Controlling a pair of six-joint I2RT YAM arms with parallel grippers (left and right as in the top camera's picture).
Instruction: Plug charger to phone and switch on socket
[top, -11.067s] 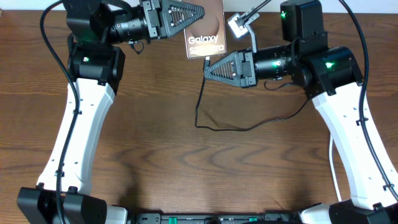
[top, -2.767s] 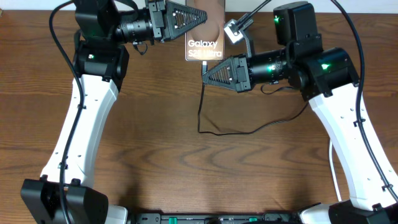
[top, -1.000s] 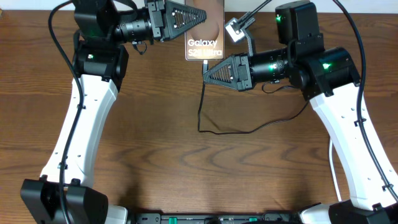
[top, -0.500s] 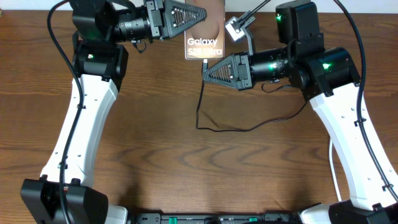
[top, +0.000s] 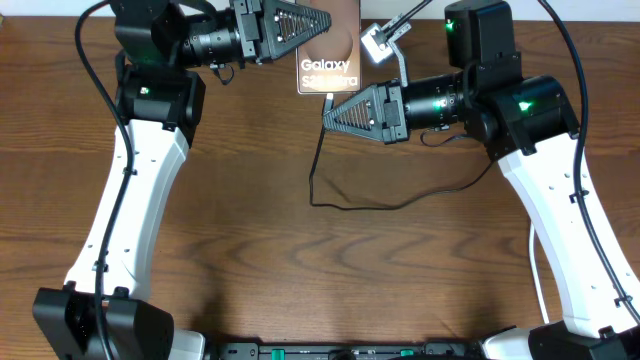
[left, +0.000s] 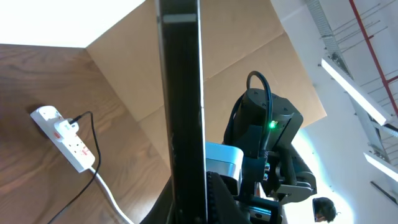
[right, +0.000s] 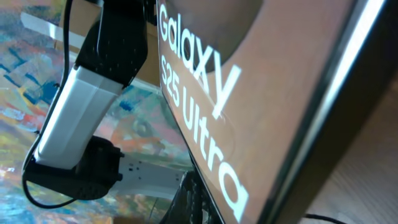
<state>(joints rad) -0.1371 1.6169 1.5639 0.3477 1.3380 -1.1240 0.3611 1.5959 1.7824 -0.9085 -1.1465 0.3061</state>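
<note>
L gripper (top: 322, 20) clamps phone (top: 335, 55) by far edge of table (top: 250, 250), R gripper (top: 328, 113) pinches charger (top: 314, 170) just below; only your L-wrist cam shows socket (left: 65, 138) whole.

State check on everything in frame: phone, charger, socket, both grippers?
phone: lettering up, gripped at one edge.
charger: tip at phone's bottom edge, seating unclear; cable slack.
socket: white plug in, switch position unreadable.
left gripper: shut on phone.
right gripper: shut on charger.
</note>
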